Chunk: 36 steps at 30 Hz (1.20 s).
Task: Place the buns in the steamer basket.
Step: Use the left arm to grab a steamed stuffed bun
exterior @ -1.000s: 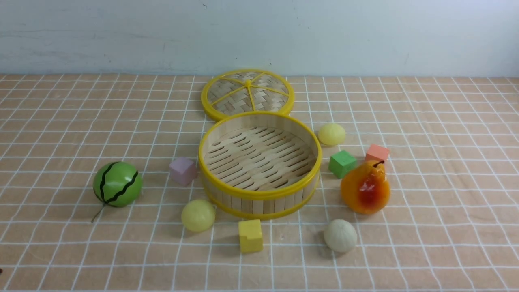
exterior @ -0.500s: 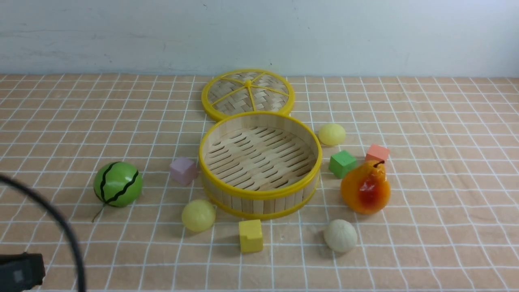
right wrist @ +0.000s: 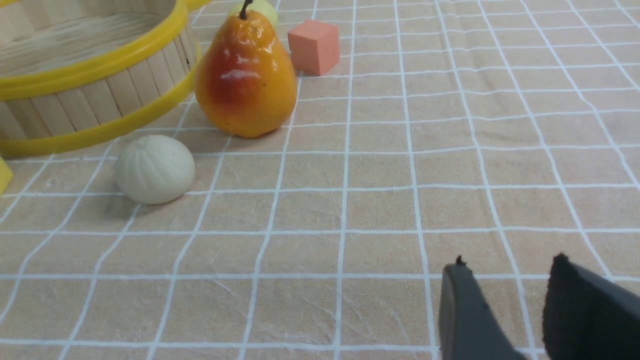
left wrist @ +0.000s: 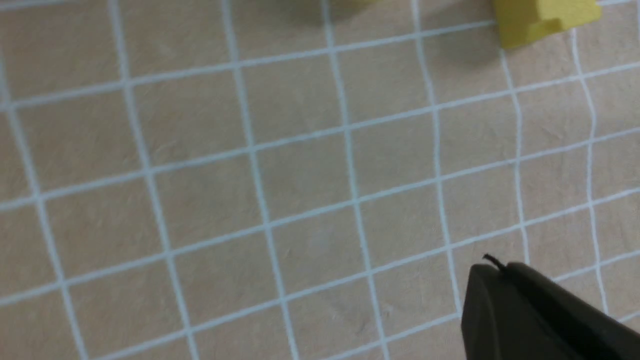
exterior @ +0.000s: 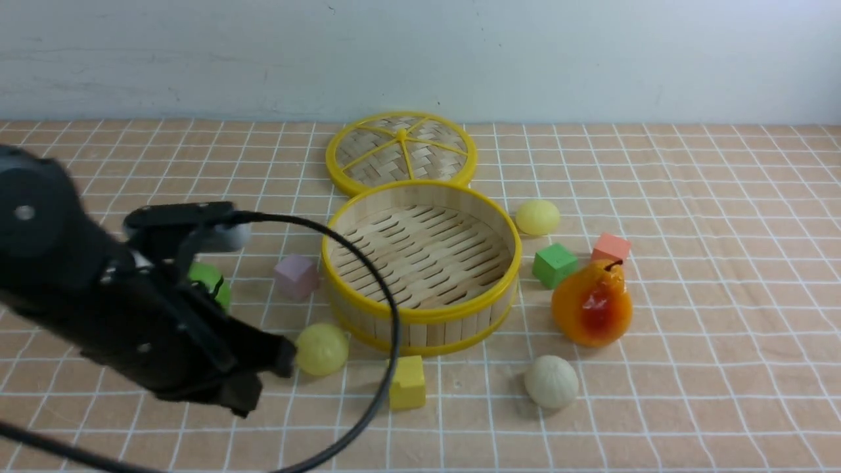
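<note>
now: left gripper (exterior: 266, 371) well above table at lower left of front frame, tip not yet at near yellow bun (exterior: 321, 349), no contact; cannot tell whether jaws are parted or clenched. bun sits against basket (exterior: 420, 328) wall, lower-left side. likely step: grasp this bun. spread jaws wider than bun, straddle it, settle close to surface (exterior: 657, 407), squeeze gently; round bun may roll toward yellow cube (exterior: 407, 382). lift above rim before crossing. basket empty; far yellow bun (exterior: 537, 217) upper right of it, white bun (exterior: 551, 381) lower right by pear (exterior: 591, 302). right gripper (right wrist: 507, 270) slightly parted, holding nothing.

Staged lab tabletop — checked cloth (exterior: 723, 197), bare pale wall (exterior: 591, 59), toy pear (exterior: 592, 303).
</note>
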Each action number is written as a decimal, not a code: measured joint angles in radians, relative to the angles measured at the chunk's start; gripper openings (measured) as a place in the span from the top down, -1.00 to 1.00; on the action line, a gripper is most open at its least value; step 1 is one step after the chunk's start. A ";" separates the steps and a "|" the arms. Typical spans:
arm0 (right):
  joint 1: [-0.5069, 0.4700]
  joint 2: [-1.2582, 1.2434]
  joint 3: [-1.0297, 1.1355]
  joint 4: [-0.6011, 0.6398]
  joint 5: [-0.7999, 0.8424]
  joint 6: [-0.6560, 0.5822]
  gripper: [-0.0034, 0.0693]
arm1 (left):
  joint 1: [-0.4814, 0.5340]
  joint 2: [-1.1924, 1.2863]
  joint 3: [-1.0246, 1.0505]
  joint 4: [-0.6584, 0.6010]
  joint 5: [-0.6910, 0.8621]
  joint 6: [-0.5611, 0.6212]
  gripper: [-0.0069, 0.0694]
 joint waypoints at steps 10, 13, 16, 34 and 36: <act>0.000 0.000 0.000 0.000 0.000 0.000 0.25 | -0.030 0.324 -0.236 0.060 -0.114 0.028 0.66; 0.000 0.000 0.000 0.000 0.000 0.000 0.25 | -0.030 0.394 -0.273 0.073 -0.133 0.034 0.42; 0.000 0.000 0.000 0.000 0.000 0.000 0.25 | -0.030 0.441 -0.296 0.106 -0.153 0.035 0.23; 0.000 0.000 0.000 0.000 0.000 0.000 0.25 | -0.029 0.541 -0.305 0.191 -0.245 0.035 0.50; 0.000 0.000 0.000 0.000 0.000 0.000 0.25 | -0.029 0.533 -0.305 0.191 -0.215 0.035 0.77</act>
